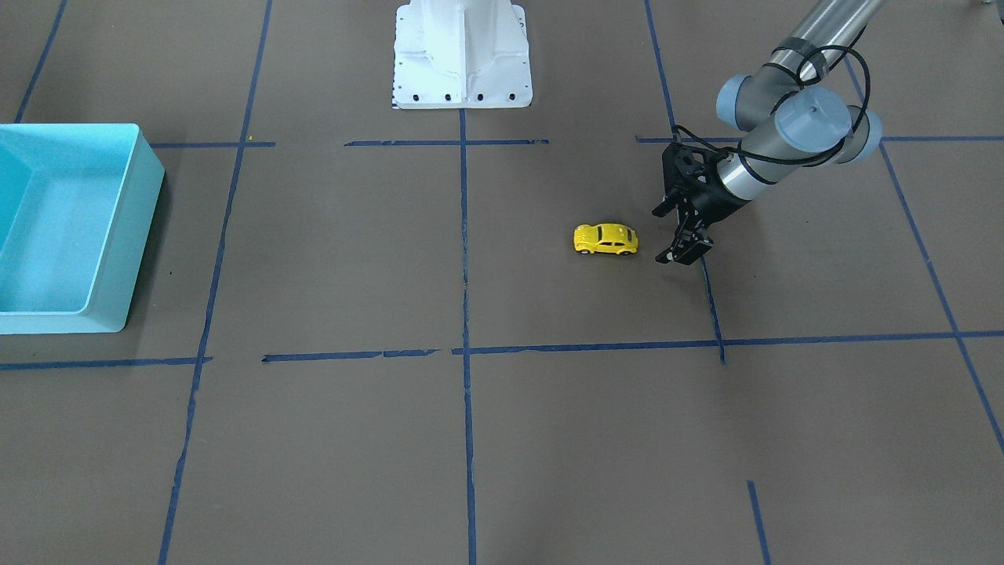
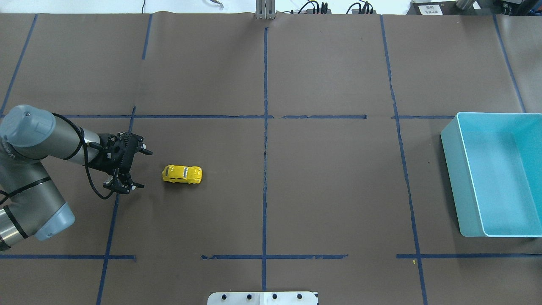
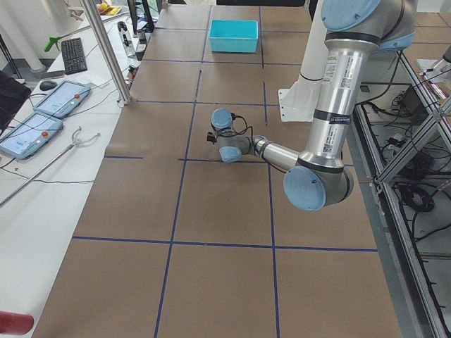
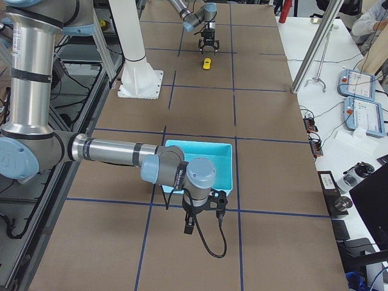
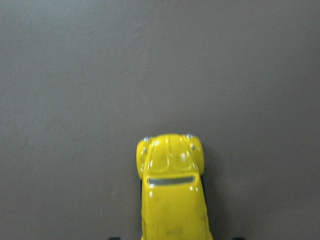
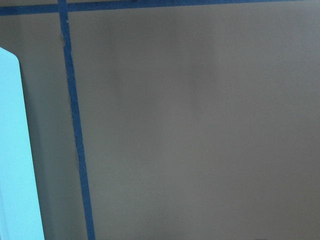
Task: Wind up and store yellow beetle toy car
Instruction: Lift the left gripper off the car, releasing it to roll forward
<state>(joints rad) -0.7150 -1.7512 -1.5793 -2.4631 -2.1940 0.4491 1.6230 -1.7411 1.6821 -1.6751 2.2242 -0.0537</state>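
Two claws, one toy: the car (image 2: 182, 174) sits on its wheels on the brown counter (image 2: 330, 190), in my left half, touching nothing. My left claw (image 2: 143, 168) is low just beside it, spread wide apart and holding nothing, its gap facing the car's near end. Seen from that wrist, the yellow roof fills the bottom centre, with one rounded end pointing away. The light blue bin (image 2: 459, 178) stands well apart at my right end of the counter. My right claw (image 4: 191, 225) hangs just outside the bin's wall, pointing down near a strip of blue tape (image 6: 75, 125). It is wide apart.
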